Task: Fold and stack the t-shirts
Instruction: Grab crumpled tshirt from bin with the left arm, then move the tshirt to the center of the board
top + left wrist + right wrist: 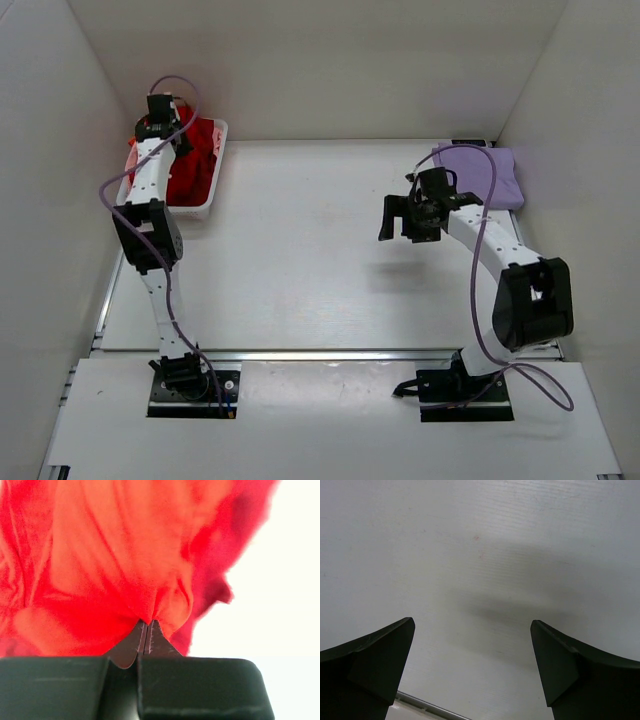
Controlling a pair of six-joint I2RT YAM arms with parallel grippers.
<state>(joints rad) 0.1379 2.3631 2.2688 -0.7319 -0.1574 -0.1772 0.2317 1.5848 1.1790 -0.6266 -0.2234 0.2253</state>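
A bright red t-shirt (196, 166) lies crumpled in the white basket (190, 210) at the far left. My left gripper (160, 112) reaches down into the basket. In the left wrist view its jaws are pressed together, and the left gripper (147, 623) pinches a fold of the red t-shirt (100, 555). A pale lavender t-shirt (490, 176) lies folded flat at the far right of the table. My right gripper (398, 218) hovers just left of it, over bare table. The right gripper (472, 621) stands wide open with nothing between its fingers.
White walls close in the table on the left, back and right. A metal rail (330, 354) runs along the near edge, in front of the arm bases. Darker red cloth (215, 555) shows beside the bright red shirt.
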